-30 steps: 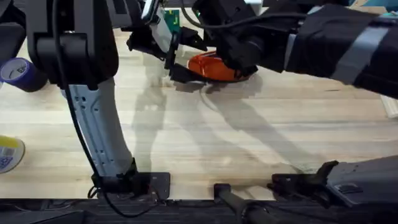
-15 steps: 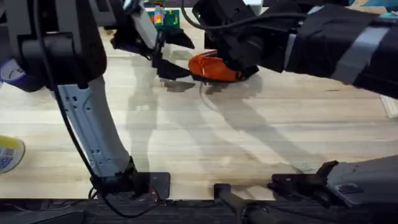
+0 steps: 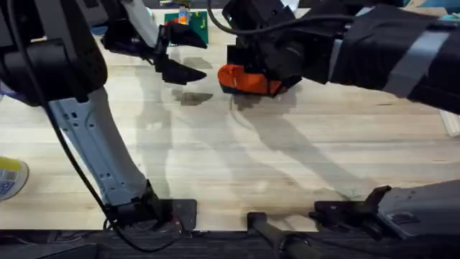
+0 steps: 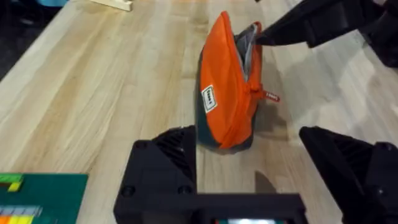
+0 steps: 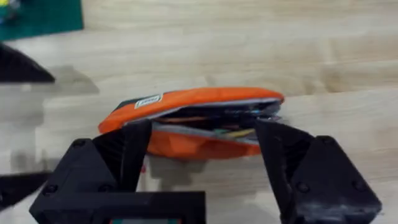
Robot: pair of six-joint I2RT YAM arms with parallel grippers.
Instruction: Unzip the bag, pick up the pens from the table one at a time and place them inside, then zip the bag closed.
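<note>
Over the gaping orange pouch point(image 5: 193, 121), your right gripper point(image 5: 202, 152) hangs unclenched, the left gripper point(image 4: 249, 155) likewise; an unbraced zipper pull may topple it.

A robot lab or workshop bench — two arms are bolted at the edge of a pale plank tabletop point(image 3: 237, 151), with a blue tape roll point(image 3: 18, 83), a yellow roll point(image 3: 11, 178) and a green board point(image 3: 188, 19) lying about it.
</note>
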